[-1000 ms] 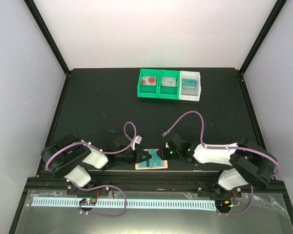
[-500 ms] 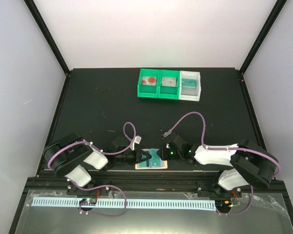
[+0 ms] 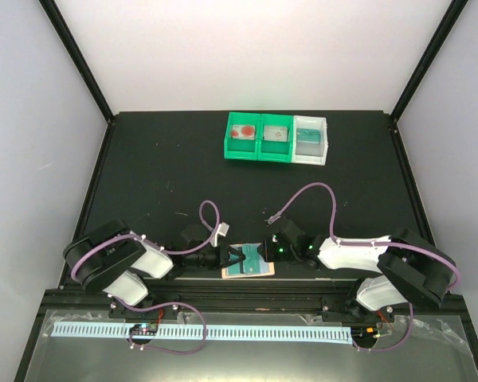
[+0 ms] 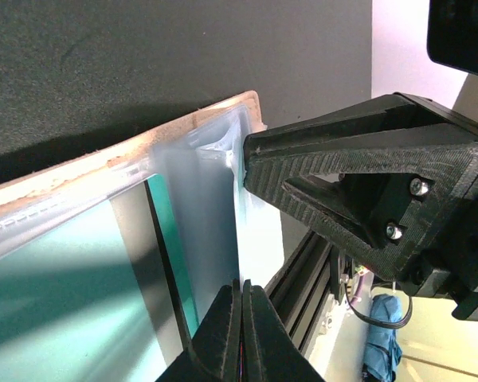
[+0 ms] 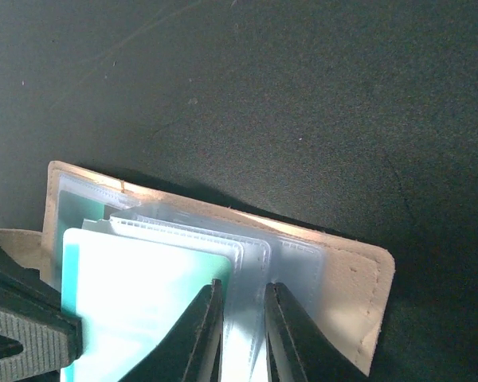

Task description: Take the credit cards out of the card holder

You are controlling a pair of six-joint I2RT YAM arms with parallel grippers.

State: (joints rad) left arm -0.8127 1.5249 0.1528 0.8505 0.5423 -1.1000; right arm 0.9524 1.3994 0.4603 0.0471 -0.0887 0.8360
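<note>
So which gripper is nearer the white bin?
Right. Both sit at the card holder, in front of the white bin; the right gripper on its right side, the left gripper farther left.

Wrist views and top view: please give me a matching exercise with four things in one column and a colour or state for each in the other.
Column one:
1 card holder
2 card
3 bins
4 left gripper

Column two:
A shut
B teal
C tan
D three in a row

Pairs: 1-C, 2-B, 3-D, 4-A
</note>
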